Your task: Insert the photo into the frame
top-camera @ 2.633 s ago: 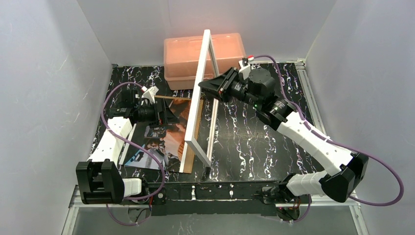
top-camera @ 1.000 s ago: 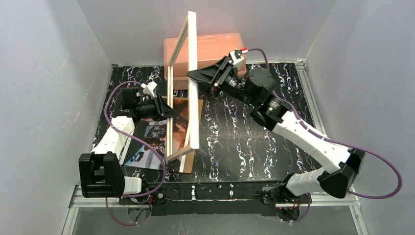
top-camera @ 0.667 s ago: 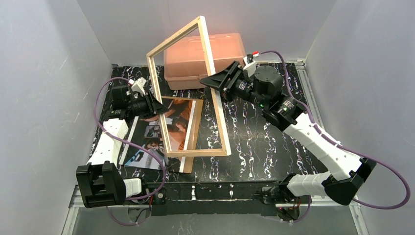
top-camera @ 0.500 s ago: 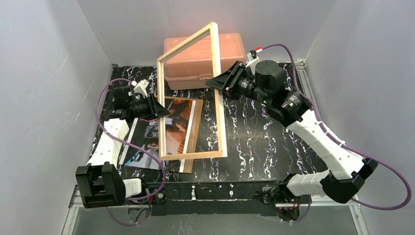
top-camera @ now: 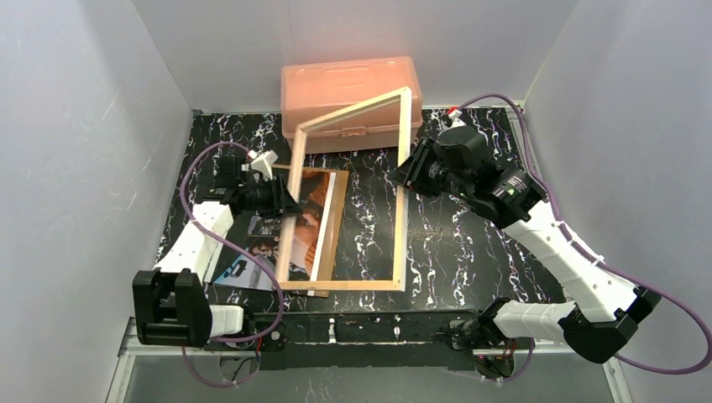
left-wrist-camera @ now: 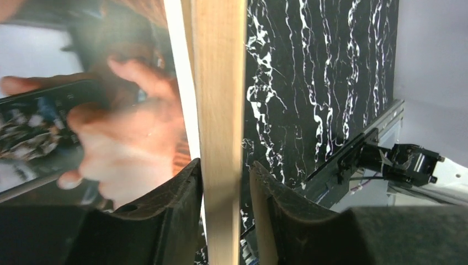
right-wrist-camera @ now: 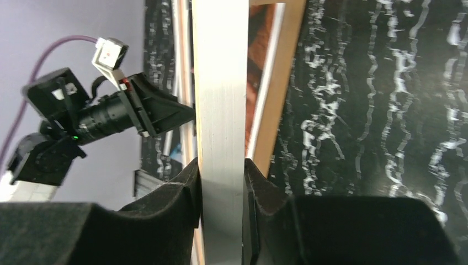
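Closest to the arm bases, the near rail of the frame [top-camera: 340,285] is held up clear of the table [top-camera: 470,252]. The whole rectangle slopes up and away from there with its tan wooden back facing up, which is the side the photo has to go in from.

The left gripper [top-camera: 285,201] is closed on the left long rail. In its wrist view the rail [left-wrist-camera: 221,83] runs straight up between the fingers [left-wrist-camera: 182,193]. A thin dark line beside the outer finger may mean that side is only lightly seated, though the blur makes this hard to judge. The right gripper [top-camera: 403,172] is clamped on the opposite long rail, and in its own view both pads press flat against the wood [right-wrist-camera: 218,83]. With one hold on each side, the thin frame probably keeps from twisting as it is laid over.

The photo [top-camera: 252,243] lies face up on the table, below the left jaws and stretching outward from them. Its reddish part shows through the frame opening, on the inner side of those jaws. Part of the photo rests on a brown board [top-camera: 332,227], which lies between the two pairs of jaws. So the photo is under the frame but not yet in it.

Beyond both jaws, the far rail is raised in front of an orange box [top-camera: 348,88] at the back wall.
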Motion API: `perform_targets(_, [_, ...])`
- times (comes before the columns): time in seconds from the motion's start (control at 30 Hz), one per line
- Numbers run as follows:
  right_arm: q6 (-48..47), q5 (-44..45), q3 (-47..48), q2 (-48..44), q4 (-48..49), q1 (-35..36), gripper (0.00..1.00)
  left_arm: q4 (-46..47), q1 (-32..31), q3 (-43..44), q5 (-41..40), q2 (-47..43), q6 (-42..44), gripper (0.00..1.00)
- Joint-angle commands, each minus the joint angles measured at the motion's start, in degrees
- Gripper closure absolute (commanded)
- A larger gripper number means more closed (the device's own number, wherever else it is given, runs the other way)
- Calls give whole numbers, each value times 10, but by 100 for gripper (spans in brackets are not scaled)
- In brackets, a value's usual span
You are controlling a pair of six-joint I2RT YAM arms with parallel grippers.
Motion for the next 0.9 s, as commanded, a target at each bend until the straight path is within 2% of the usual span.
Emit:
perform_targets(0.0, [-45,62,-29,-27,-56,-20,99,-7,-47,5,17,34,23,59])
perform_targets(0.17, [-39,64,-70,-62,-54,-49,99,-7,-80,14,2,86,45,50])
perform_targets(0.43, [-68,48,-91,-74,-51,-82,99,-29,-83,43,-10,109,65,49])
perform_targets(0.7, [-158,122,-128,-62,-44,-106,99,-142,-80,99,-31,101,133,48])
perform_targets(0.73, [-167,131,-137,-63,-38,-108,98,-153,-79,103,-32,98,146,48])
perform_targets(0.87, [-187,163,-171,-65,-26,-111,84,-187,-65,120,-30,79,168,46])
